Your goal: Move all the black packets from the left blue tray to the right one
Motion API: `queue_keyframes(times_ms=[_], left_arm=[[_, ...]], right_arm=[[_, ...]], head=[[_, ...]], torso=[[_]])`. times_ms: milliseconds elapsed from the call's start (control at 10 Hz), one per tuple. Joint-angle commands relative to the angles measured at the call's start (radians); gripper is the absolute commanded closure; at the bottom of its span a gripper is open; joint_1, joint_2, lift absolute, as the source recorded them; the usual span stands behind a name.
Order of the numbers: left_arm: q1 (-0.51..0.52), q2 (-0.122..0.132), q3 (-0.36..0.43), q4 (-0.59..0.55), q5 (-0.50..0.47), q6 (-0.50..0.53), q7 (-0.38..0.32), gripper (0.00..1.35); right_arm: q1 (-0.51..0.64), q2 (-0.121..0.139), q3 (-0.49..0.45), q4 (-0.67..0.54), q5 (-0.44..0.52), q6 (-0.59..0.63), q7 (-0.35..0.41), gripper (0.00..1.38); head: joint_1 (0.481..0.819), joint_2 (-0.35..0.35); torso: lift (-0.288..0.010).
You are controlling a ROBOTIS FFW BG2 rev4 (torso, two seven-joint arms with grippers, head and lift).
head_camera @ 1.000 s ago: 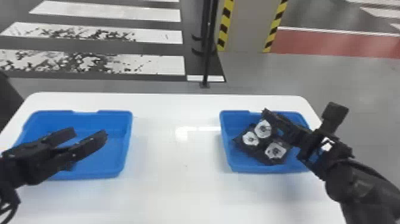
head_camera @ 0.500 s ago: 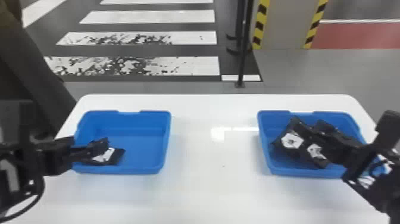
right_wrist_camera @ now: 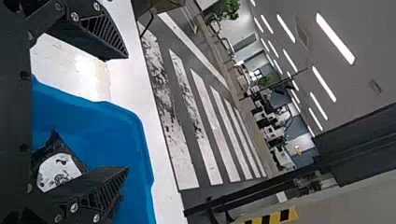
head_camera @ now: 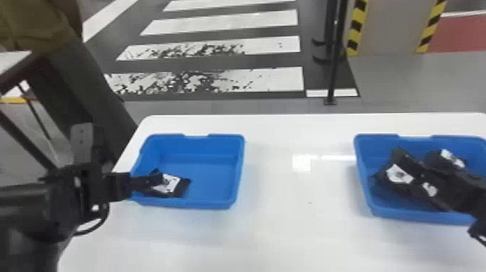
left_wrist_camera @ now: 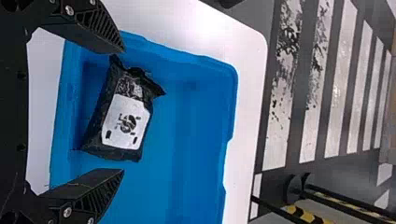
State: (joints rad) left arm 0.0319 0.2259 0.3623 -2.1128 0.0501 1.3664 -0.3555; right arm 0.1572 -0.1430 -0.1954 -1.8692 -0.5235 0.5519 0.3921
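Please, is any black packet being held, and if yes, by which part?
Nothing is held. The left tool is open over the black packet lying in the left blue tray; the right tool is open too, at the right blue tray.

right blue tray (head_camera: 401,214) cut off, its black packets (head_camera: 399,175) partly hidden

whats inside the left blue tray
One black packet lies in the left blue tray, its white label facing up. The packet covers the patch of tray floor beneath it, so whatever is under it cannot be seen.
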Motion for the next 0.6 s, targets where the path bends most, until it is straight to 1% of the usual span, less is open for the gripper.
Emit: queue_keyframes(times_ms=[0,200,400,500], left_arm=[[-0.061,0.010,-0.033,0.109,0.000,-0.002,0.000,0.14],[-0.133,0.010,-0.057,0.234,0.004,-0.004,0.001,0.14],[-0.174,0.009,-0.075,0.315,0.000,-0.017,0.004,0.14],[-0.194,0.009,-0.081,0.354,0.000,-0.026,0.006,0.14]], right_arm=[[0.000,0.000,0.014,-0.005,-0.013,0.000,0.002,0.18],[0.010,0.003,0.030,-0.027,-0.015,0.000,0.010,0.18],[0.034,0.010,0.050,-0.059,0.003,-0.010,0.010,0.18],[0.046,0.013,0.058,-0.056,-0.005,-0.010,0.010,0.18]], head=[[0.695,0.191],[0.695,0.195],[0.695,0.200],[0.695,0.202]], torso=[[-0.140],[-0.140],[-0.140],[-0.140]])
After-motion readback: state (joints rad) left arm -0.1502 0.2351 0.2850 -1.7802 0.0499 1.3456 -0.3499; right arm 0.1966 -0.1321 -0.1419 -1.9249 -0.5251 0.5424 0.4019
